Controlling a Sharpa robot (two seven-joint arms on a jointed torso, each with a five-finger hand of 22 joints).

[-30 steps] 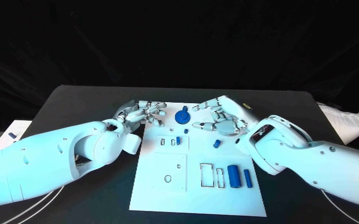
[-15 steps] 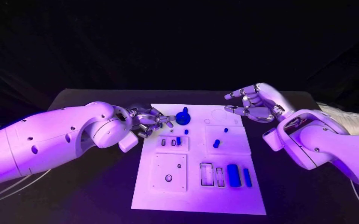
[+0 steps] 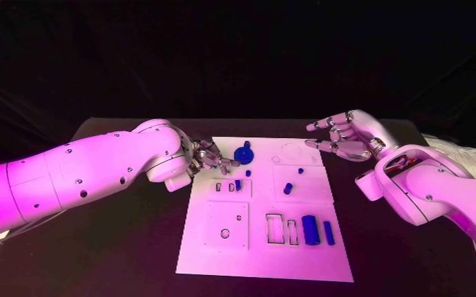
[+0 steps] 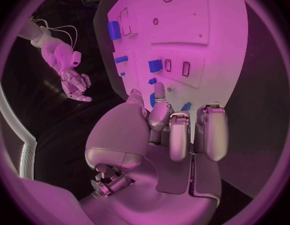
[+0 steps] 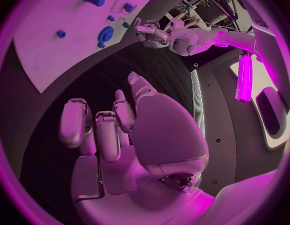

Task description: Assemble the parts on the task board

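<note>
The white task board (image 3: 260, 242) lies mid-table. A round blue part (image 3: 244, 152) stands near its far edge, with small blue pegs (image 3: 248, 172) in front of it. A blue cylinder (image 3: 310, 230) and a blue bar (image 3: 328, 232) lie at the near right. My left hand (image 3: 213, 157) sits at the board's left edge just beside the round part, fingers curled in with nothing seen in them; whether it touches the part I cannot tell. My right hand (image 3: 342, 139) hovers off the board's far right corner, fingers loosely apart and holding nothing.
Rectangular slots and a square recess (image 3: 226, 225) mark the board's near half. A blue piece (image 3: 237, 185) stands beside the slots, and another (image 3: 287, 189) lies mid-board. The black table (image 3: 119, 242) spreads on both sides. The left wrist view shows the board (image 4: 182, 30) beyond the fingers (image 4: 177, 135).
My right hand has drawn back from over the board to beyond its far right corner. My left hand has slid right, closer to the round blue part.
</note>
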